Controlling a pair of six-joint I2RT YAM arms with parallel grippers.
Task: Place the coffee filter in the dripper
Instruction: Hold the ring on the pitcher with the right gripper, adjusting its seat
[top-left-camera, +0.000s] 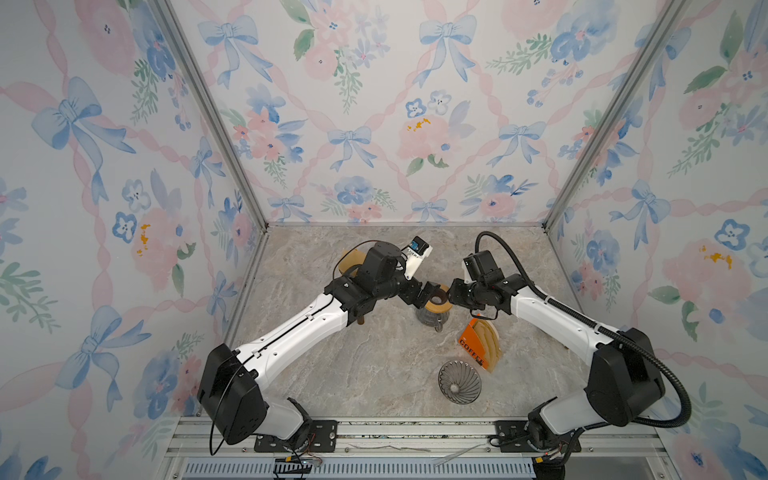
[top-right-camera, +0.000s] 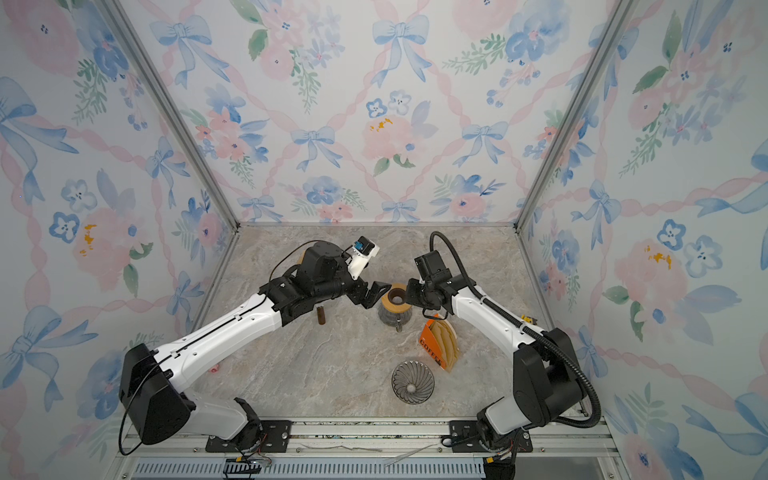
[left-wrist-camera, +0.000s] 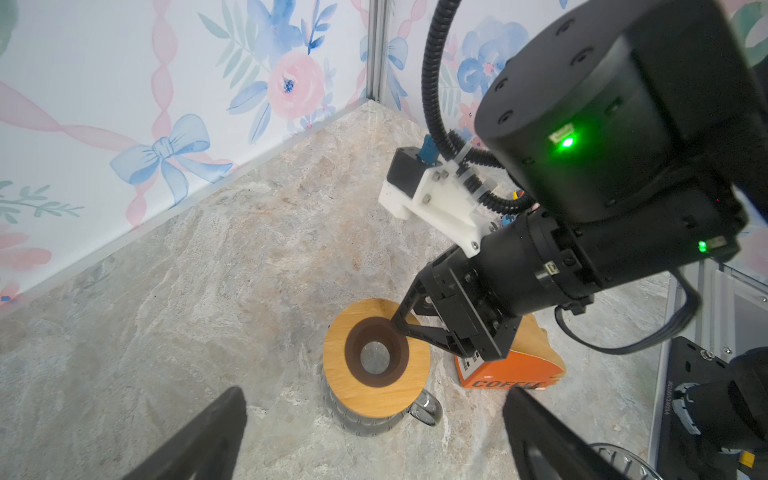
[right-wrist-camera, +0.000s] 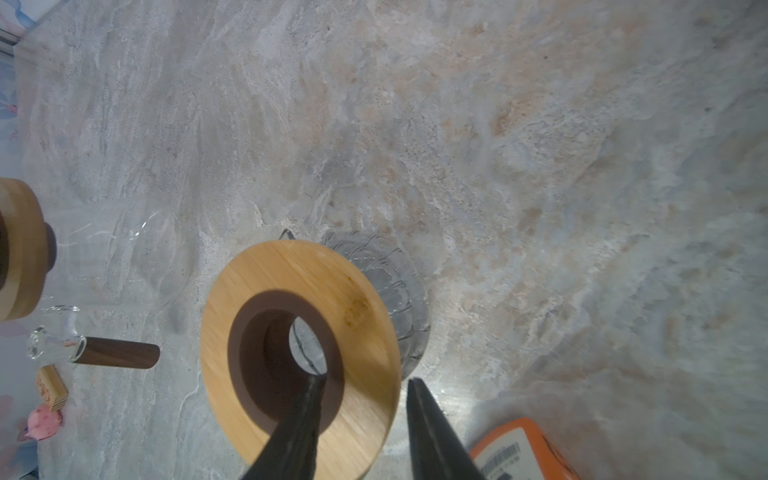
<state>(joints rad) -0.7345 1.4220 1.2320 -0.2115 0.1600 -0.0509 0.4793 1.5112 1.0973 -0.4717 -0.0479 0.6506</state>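
Top views both show the paper filters (top-left-camera: 488, 337) standing in an orange box (top-left-camera: 469, 348) right of centre on the marble table (top-left-camera: 353, 365). The glass dripper (top-left-camera: 459, 381) stands just below the box. Above the box, a wooden ring (right-wrist-camera: 291, 270) sits on a glass pot (right-wrist-camera: 399, 266). The right gripper (right-wrist-camera: 363, 378) straddles the ring's wall, one finger in the hole and one just outside the rim. Its jaws are partly apart, and whether they pinch the ring cannot be told. The left gripper (left-wrist-camera: 372, 390) hangs spread wide beside the ring, holding nothing.
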